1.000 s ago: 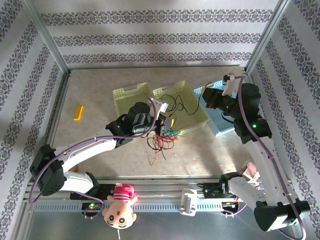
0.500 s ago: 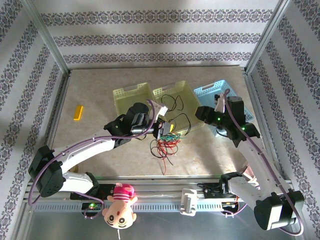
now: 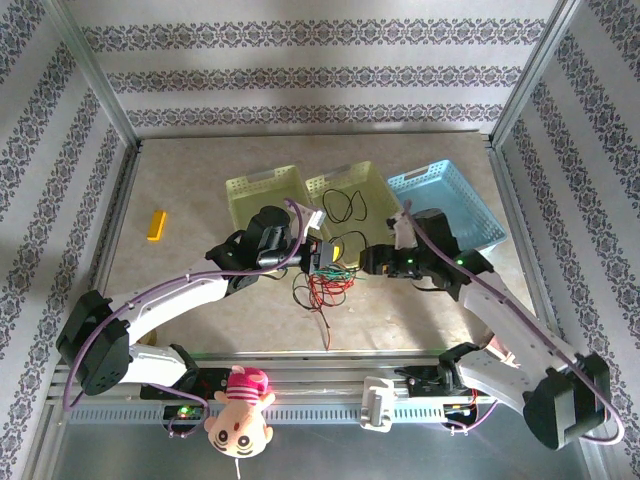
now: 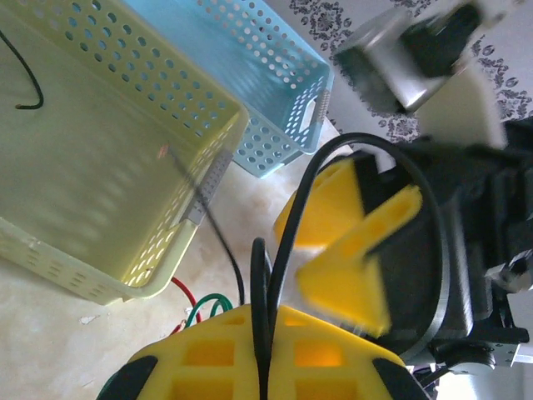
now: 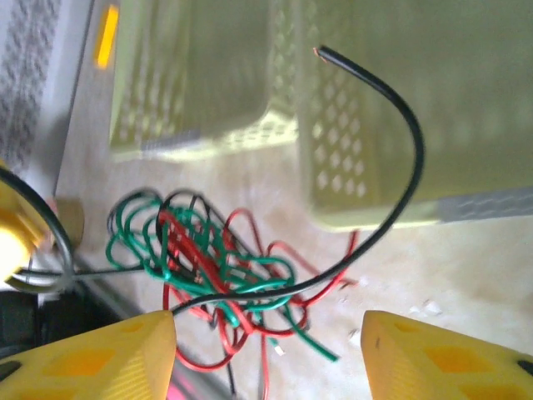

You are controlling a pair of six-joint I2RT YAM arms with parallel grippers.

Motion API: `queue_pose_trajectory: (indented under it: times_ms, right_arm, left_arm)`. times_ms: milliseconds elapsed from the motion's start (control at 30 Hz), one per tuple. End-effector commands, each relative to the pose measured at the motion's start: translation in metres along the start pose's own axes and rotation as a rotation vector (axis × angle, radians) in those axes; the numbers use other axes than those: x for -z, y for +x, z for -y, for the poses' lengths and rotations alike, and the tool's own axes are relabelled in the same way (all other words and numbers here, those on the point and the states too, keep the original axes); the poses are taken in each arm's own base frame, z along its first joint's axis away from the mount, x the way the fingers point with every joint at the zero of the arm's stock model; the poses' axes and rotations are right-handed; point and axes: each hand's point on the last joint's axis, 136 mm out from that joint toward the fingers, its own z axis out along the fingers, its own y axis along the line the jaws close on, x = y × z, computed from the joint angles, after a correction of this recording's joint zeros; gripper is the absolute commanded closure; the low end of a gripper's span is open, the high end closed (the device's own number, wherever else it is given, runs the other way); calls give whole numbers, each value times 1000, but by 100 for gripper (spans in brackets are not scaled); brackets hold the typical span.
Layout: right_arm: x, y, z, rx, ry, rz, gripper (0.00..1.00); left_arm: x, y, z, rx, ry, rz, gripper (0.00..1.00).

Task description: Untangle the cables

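Note:
The cables (image 3: pixel 320 288) lie as a tangle of red, green and black strands (image 5: pixel 216 267) on the table, in front of the middle yellow basket (image 3: pixel 375 188). My left gripper (image 3: pixel 324 258) is shut on a black cable loop (image 4: pixel 260 275) that rises out of its yellow fingers (image 4: pixel 208 354). Its far end arcs up over the basket (image 5: pixel 408 133). My right gripper (image 5: pixel 271 354) hangs open just right of the tangle, fingers wide apart, nothing between them. In the top view my right gripper (image 3: pixel 368 262) sits close beside the left one. Another black cable (image 3: pixel 345 205) lies in the middle basket.
A second yellow basket (image 3: pixel 262 190) stands left of the middle one and a blue basket (image 3: pixel 450 200) to the right. A yellow block (image 3: pixel 156 225) lies at the far left. A doll (image 3: pixel 240 412) hangs on the front rail.
My right arm has swung left from the blue basket down to the tangle, and its gripper has opened. The left gripper has kept its hold and barely moved.

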Motion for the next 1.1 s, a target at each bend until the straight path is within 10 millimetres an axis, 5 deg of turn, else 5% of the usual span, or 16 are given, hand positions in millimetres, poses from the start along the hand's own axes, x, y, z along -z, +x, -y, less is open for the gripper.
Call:
queue_pose_trajectory:
  times_ms: [0, 500, 567, 700, 767, 967, 1067]
  right_arm:
    - [-6, -1, -21, 84, -83, -40, 39]
    - [-47, 9, -29, 124, -66, -210, 40]
    - [-53, 8, -29, 120, -70, -227, 46]
    - [-62, 8, -26, 97, -62, -257, 84]
    - [-64, 8, -21, 81, -46, -263, 93]
    - [-61, 5, 2, 2, 10, -253, 97]
    - [-51, -3, 3, -7, -11, -211, 89]
  left_arm:
    - [7, -16, 19, -60, 77, 49, 100]
    - [17, -32, 47, -88, 210, 130, 100]
    - [21, -39, 53, -90, 227, 159, 100]
    - [31, -49, 59, -110, 227, 200, 100]
    - [35, -52, 60, -123, 211, 215, 100]
    - [63, -72, 68, -197, 142, 283, 100]
    - [72, -82, 74, -197, 153, 299, 100]
